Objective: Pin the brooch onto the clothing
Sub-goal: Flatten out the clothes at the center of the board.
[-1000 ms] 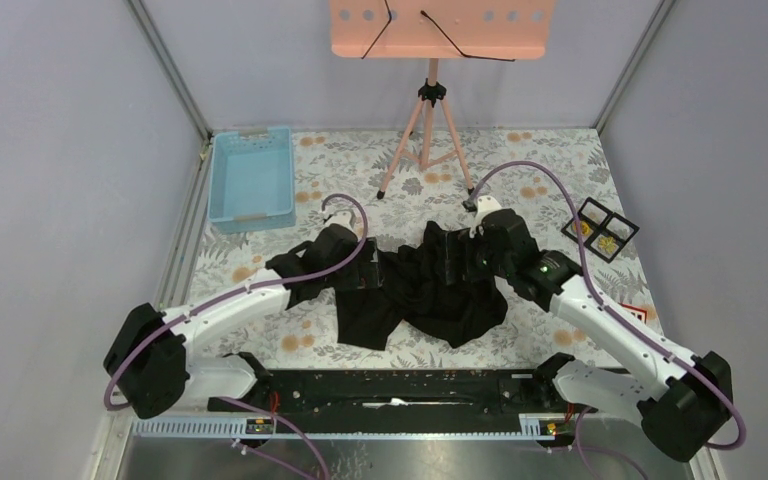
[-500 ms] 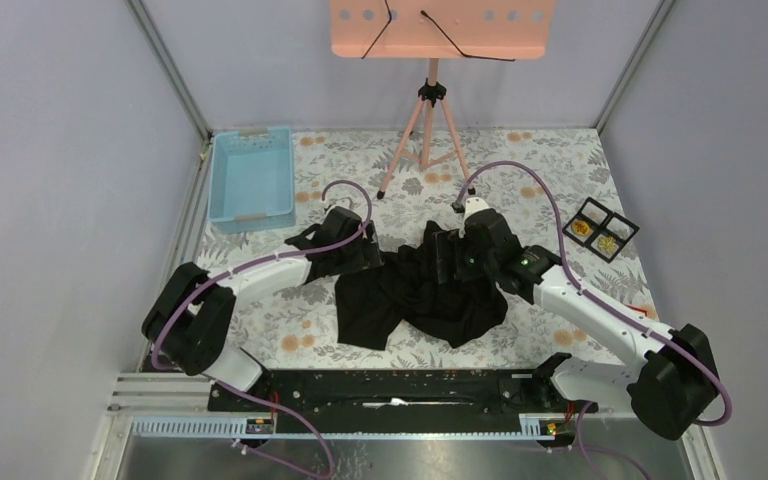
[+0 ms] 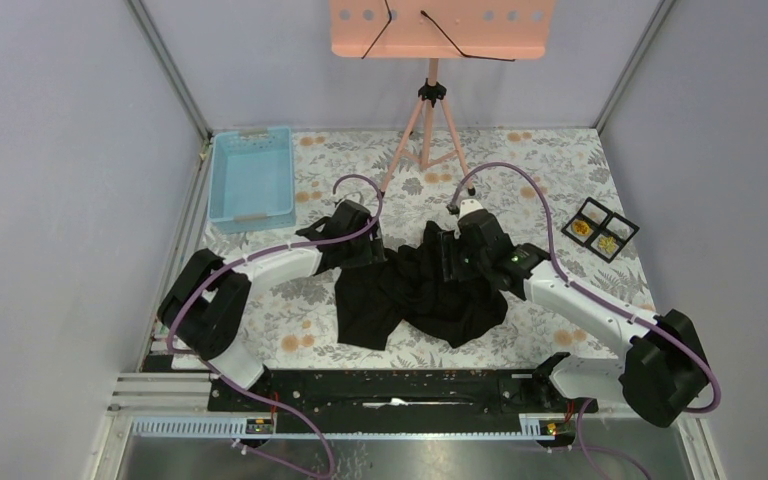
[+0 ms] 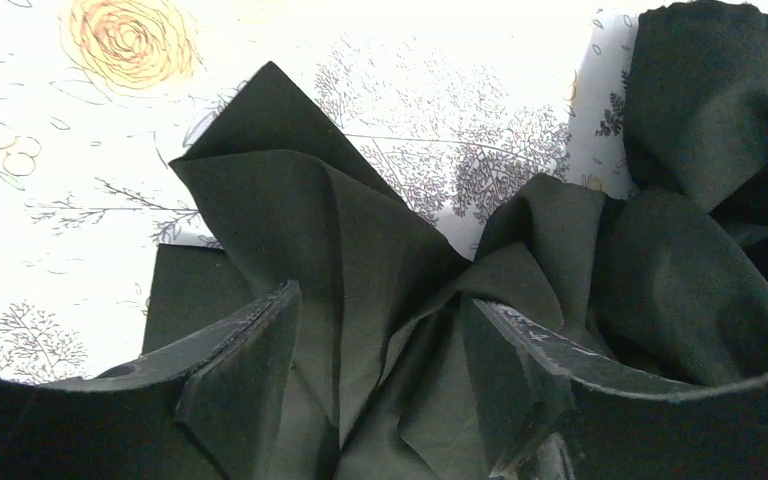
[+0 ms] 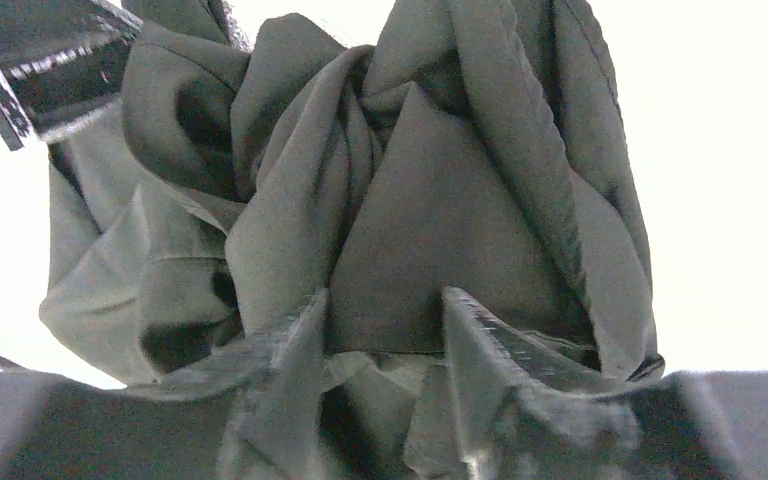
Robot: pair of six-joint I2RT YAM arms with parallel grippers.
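The clothing (image 3: 420, 295), a black shirt, lies crumpled in the middle of the flowered table. My left gripper (image 3: 365, 247) is down on its far left part. In the left wrist view the left gripper (image 4: 380, 335) is open, its fingers (image 4: 245, 345) astride loose folds of the clothing (image 4: 360, 230). My right gripper (image 3: 450, 255) is at the shirt's far middle. In the right wrist view the right gripper (image 5: 380, 320) is open more narrowly around a bunched ridge of the clothing (image 5: 430, 200). I cannot make out the brooch.
A black compartment tray (image 3: 600, 229) with small gold pieces sits at the right. A blue bin (image 3: 252, 178) stands at the back left. A pink music stand's tripod (image 3: 428, 130) stands behind the shirt. Grey walls close in the table.
My left arm has reached further back onto the shirt's far edge. Both pairs of jaws have narrowed around the fabric. The shirt has barely shifted.
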